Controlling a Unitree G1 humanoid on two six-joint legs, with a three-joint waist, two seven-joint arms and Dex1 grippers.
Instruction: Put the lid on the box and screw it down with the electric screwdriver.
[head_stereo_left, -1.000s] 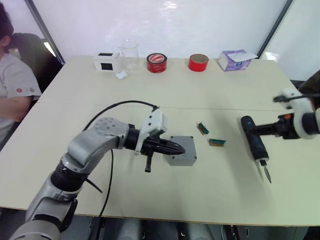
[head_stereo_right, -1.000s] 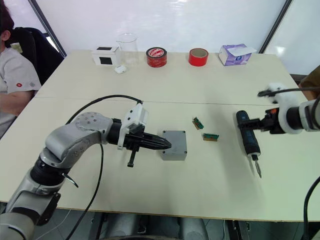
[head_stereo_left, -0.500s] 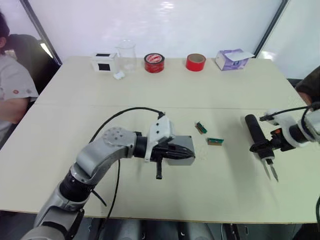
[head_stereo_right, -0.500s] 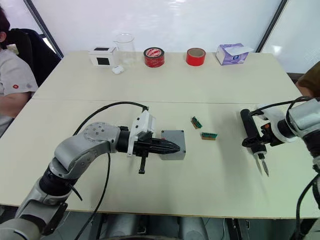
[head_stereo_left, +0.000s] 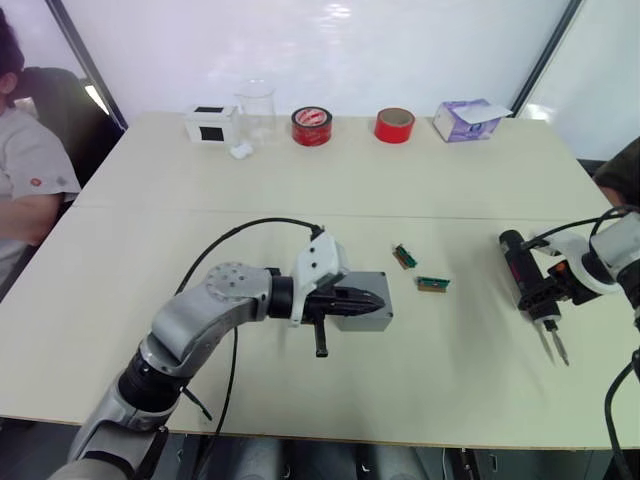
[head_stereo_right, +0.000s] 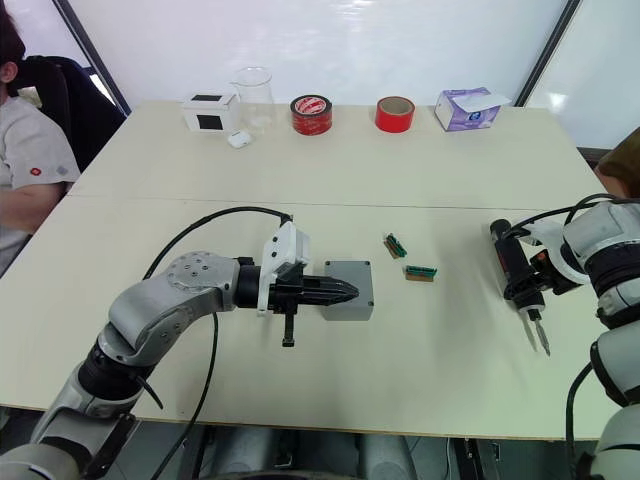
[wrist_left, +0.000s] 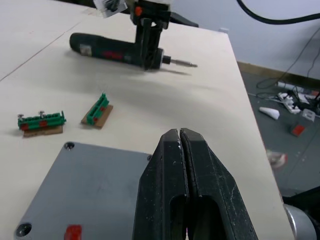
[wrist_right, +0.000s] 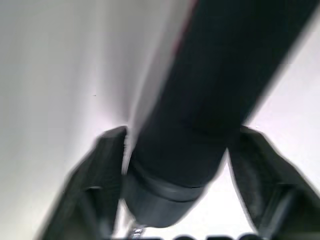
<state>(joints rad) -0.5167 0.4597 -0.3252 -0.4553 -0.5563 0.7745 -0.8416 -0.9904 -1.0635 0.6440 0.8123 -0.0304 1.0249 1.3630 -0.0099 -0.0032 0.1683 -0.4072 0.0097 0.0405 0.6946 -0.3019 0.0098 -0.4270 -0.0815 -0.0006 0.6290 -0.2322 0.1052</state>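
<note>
Your left arm is bent at the elbow and reaches across the middle of the desk (head_stereo_left: 150, 180), its forearm about level. The left gripper (wrist_left: 180, 137) has its fingers pressed together, empty, their tips over the near part of the lid (wrist_left: 90, 185). The lid sits closed on the box (head_stereo_left: 372, 311), grey face up, with a small red spot and corner screw holes showing in the left wrist view. The box stands around the centre of the desk, toward the near edge.

Your right arm comes in from the desk's right edge, forearm low over the surface. The right gripper (head_stereo_right: 533, 283) is closing its fingers on the electric screwdriver (head_stereo_right: 516, 272), around the dark barrel near the bit end, one finger on each side. The tool is tilted, its metal bit pointing toward the near edge.

Two small green terminal boards (head_stereo_left: 433, 284) lie between the box and the screwdriver.
</note>
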